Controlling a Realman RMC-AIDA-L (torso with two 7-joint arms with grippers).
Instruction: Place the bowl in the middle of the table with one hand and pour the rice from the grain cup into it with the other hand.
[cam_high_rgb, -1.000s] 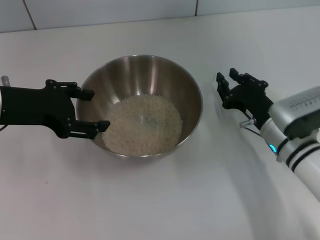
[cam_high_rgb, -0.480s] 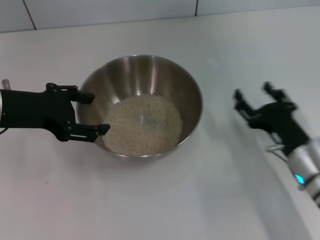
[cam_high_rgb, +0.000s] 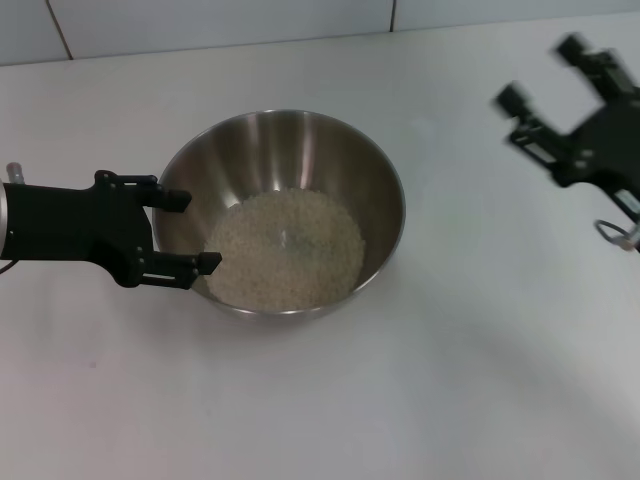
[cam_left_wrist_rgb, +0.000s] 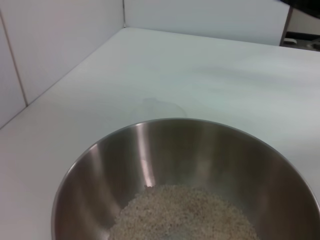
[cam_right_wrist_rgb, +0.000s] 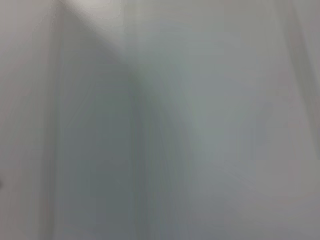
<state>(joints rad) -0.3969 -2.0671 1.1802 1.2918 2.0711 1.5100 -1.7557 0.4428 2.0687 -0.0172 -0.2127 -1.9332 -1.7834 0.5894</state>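
Note:
The steel bowl (cam_high_rgb: 300, 150) stands on the white table (cam_high_rgb: 350, 400), left of the middle. A pale heap of rice (cam_high_rgb: 290, 245) lies in it. My left gripper (cam_high_rgb: 200, 230) is open at the bowl's left rim, both fingers reaching over that edge, holding nothing. My right gripper (cam_high_rgb: 540, 72) is open and empty, raised at the far right, well away from the bowl. The left wrist view shows the bowl (cam_left_wrist_rgb: 150, 150) and rice (cam_left_wrist_rgb: 185, 210) close up. The grain cup is out of view. The right wrist view shows only blurred white surface.
A white tiled wall (cam_high_rgb: 200, 20) runs along the table's far edge. It also shows in the left wrist view (cam_left_wrist_rgb: 60, 50), where it meets the table in a corner.
My right gripper has swung from beside the bowl's right side up and away to the far right. My left gripper has shifted only slightly at the bowl's rim.

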